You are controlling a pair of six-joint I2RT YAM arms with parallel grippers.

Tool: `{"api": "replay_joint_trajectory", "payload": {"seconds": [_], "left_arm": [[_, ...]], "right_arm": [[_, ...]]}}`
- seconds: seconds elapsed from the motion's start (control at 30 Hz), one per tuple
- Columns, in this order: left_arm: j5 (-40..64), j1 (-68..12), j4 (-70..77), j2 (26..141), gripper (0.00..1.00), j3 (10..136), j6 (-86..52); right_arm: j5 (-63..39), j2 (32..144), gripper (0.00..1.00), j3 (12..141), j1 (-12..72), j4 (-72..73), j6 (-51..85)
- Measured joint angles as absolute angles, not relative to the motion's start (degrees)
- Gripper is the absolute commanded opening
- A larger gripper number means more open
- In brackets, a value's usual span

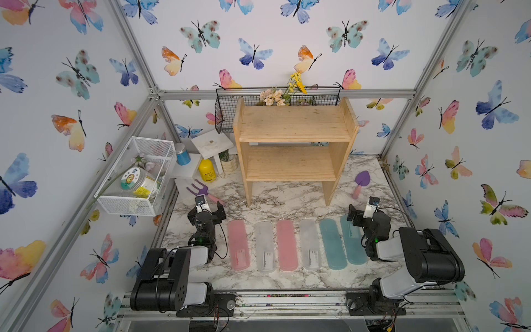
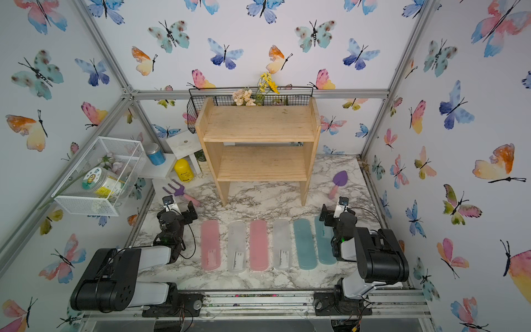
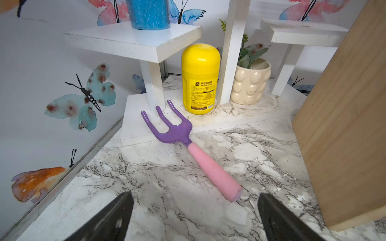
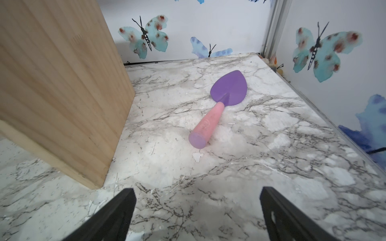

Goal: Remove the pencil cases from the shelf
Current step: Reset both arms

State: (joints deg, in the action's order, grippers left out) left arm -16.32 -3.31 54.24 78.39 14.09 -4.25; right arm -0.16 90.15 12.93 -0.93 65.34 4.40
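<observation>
The pine shelf (image 1: 296, 123) (image 2: 258, 126) stands at the back, both tiers bare. The pencil cases lie side by side on the marble table in front of it: two pink (image 1: 238, 244) (image 1: 287, 244), two frosted white (image 1: 265, 247) (image 1: 310, 244), two teal (image 1: 332, 244) (image 1: 352, 244). My left gripper (image 1: 211, 205) (image 3: 194, 194) is open and empty, left of the row, by the toy fork's handle. My right gripper (image 1: 362, 207) (image 4: 196, 188) is open and empty over the far end of the rightmost teal case. The shelf's side panels (image 3: 344, 125) (image 4: 62, 83) show in the wrist views.
A purple-and-pink toy fork (image 1: 198, 188) (image 3: 173, 129) lies left of the shelf, a matching trowel (image 1: 361, 179) (image 4: 228, 87) to its right. At back left are a white stepped stand (image 1: 211, 143), a yellow bottle (image 3: 200, 79) and a white wire basket (image 1: 135, 175). A black wire basket (image 1: 227, 112) hangs behind the shelf.
</observation>
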Motion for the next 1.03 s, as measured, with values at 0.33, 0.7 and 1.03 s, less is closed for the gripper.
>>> {"api": "replay_joint_trajectory", "payload": {"seconds": [0.33, 0.7, 1.03], "left_arm": [[-6.7, -3.0, 62.8, 81.7, 0.99, 10.4, -0.5], [-6.5, -2.9, 62.5, 81.5, 0.99, 11.4, 0.0], [-6.5, -2.9, 62.5, 81.5, 0.99, 11.4, 0.1]], "right_arm": [[-1.5, 90.1, 0.99, 13.1, -0.9, 68.4, 3.7], [-7.3, 90.1, 0.99, 15.0, -0.9, 66.7, 1.0], [-7.8, 90.1, 0.99, 15.0, -0.9, 66.4, 0.8]]}}
